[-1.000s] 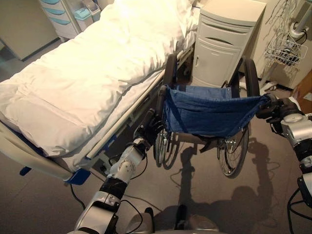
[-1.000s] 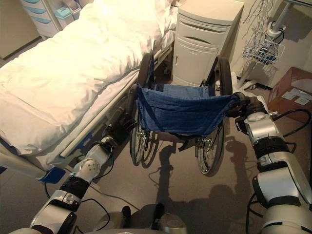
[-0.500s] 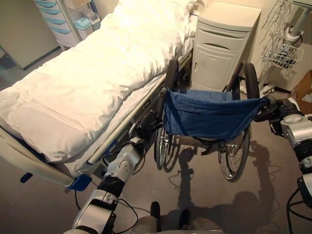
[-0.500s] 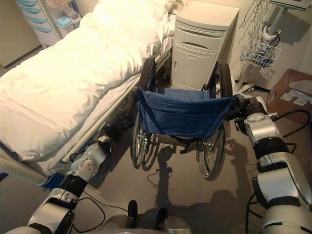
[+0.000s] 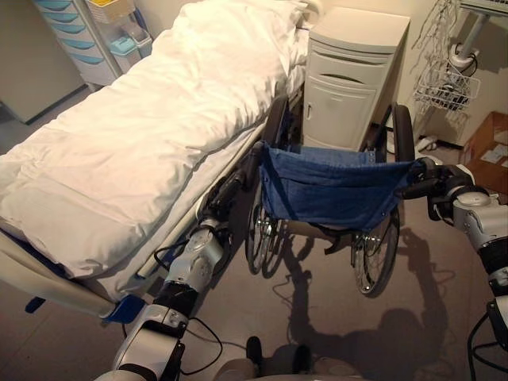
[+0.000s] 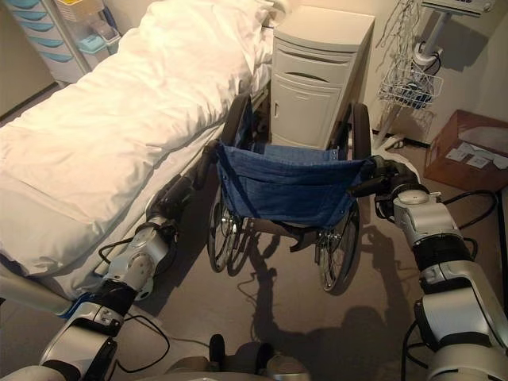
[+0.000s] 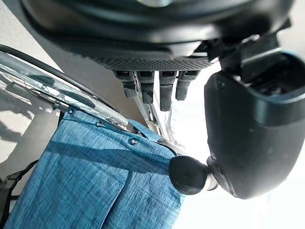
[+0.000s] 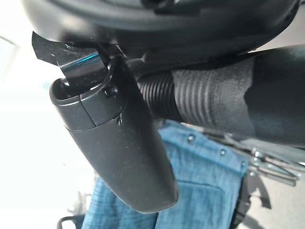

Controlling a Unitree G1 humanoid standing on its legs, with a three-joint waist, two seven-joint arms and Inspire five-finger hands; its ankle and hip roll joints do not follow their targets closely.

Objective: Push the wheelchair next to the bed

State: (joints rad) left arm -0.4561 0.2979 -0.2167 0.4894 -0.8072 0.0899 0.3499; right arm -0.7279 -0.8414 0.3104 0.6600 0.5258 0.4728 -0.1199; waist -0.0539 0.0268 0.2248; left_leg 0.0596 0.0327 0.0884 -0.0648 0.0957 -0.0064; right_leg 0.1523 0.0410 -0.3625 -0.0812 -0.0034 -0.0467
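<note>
The wheelchair [image 5: 329, 186] with its blue cloth back stands close beside the white bed [image 5: 143, 135], its big wheels near the bed frame. My left hand [image 5: 225, 193] sits low behind the left push handle [image 5: 250, 159]. In the left wrist view its fingers [image 7: 152, 90] are open with nothing in them, and the handle's round end [image 7: 188, 175] rests against the thumb [image 7: 248, 129]. My right hand [image 5: 435, 178] is open on the right push handle [image 8: 209, 98], whose ribbed grip runs under the palm beside the thumb [image 8: 119, 152].
A white bedside cabinet [image 5: 353, 79] stands straight ahead of the wheelchair at the bed's head. A wire basket on a stand [image 5: 448, 83] and a cardboard box [image 5: 488, 147] are at the right. A drawer cart [image 5: 79, 40] stands beyond the bed. Open floor lies behind the chair.
The wheelchair has stayed in about the same place beside the bed. My left hand has slid back off the left handle to its end. The right hand has opened.
</note>
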